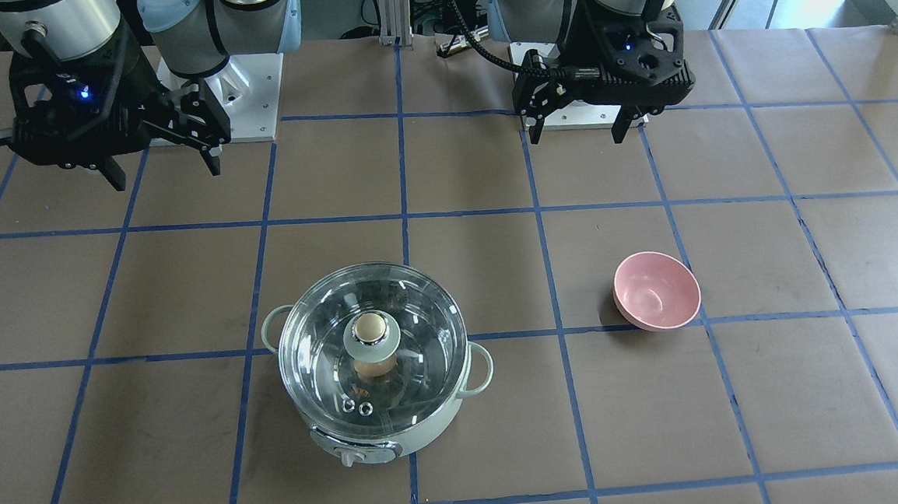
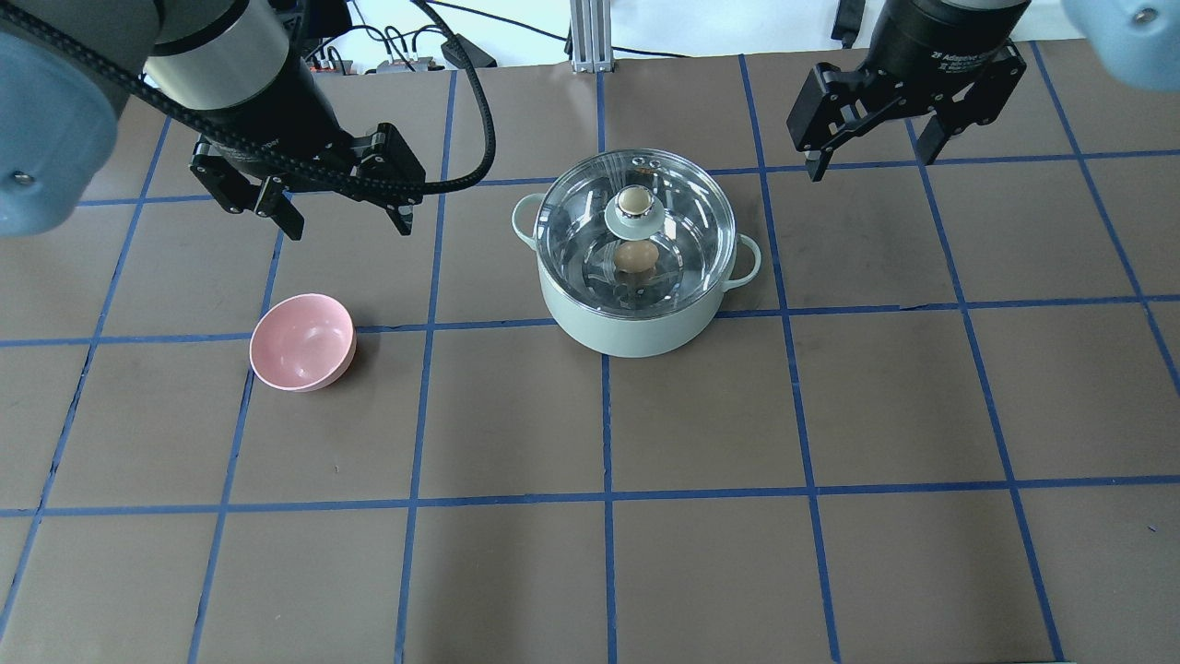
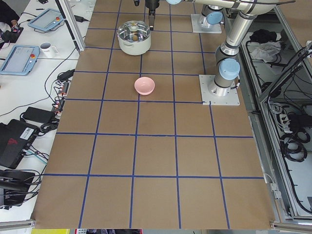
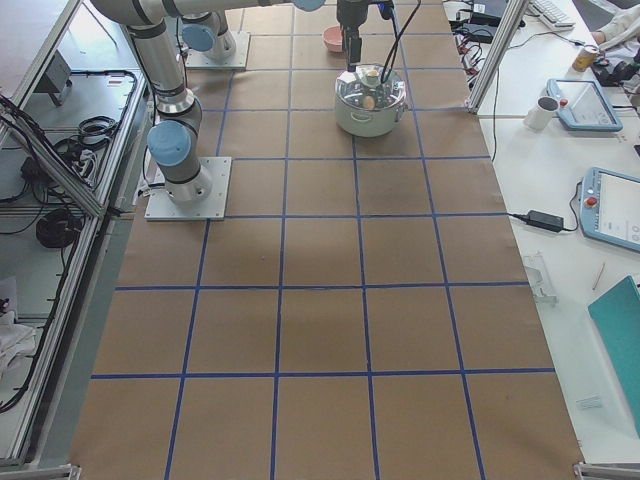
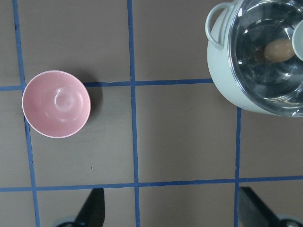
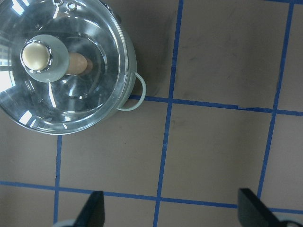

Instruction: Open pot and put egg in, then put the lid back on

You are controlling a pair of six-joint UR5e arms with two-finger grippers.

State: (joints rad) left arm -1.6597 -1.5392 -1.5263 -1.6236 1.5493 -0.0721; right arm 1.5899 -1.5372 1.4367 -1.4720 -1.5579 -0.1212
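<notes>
The mint-green pot [image 2: 636, 330] stands upright between the left gripper [image 2: 346, 224] and right gripper [image 2: 867, 162], well apart from both. The clear lid [image 2: 687, 217] is seated on it, with the tan egg [image 2: 636, 257] inside.

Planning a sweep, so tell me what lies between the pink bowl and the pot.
Nothing: between the pink bowl and the pot the overhead view shows only bare brown table crossed by blue tape lines.

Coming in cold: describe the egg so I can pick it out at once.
Find the large mint-green pot on the table, closed by its clear glass lid. Through the glass, the egg lies on the steel floor. It is the tan-brown oval under the lid, not the rounded beige knob on top.
</notes>
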